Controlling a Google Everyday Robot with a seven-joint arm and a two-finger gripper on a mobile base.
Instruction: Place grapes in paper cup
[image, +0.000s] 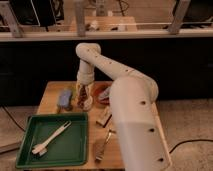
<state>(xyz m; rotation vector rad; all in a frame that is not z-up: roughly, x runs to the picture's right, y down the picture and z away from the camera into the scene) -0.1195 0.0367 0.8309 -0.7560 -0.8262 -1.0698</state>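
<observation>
My gripper (83, 96) points down at a slant over the far middle of the wooden table (50, 92), at the end of the white arm that reaches in from the lower right. A dark reddish-brown lumpy bit, the grapes (79, 95), shows at the gripper's tip on its left side. An off-white rounded shape right under the tip looks like the paper cup (87, 105), mostly hidden by the gripper. The grapes are not held, but I cannot tell whether they are resting in the cup.
A blue-grey soft lump (65, 98) lies left of the gripper and a reddish bowl (103, 94) right of it. A tan wooden block (104, 118) and a fork (102, 145) lie nearer. A green tray (30, 150) holding a white utensil (50, 140) fills the front left.
</observation>
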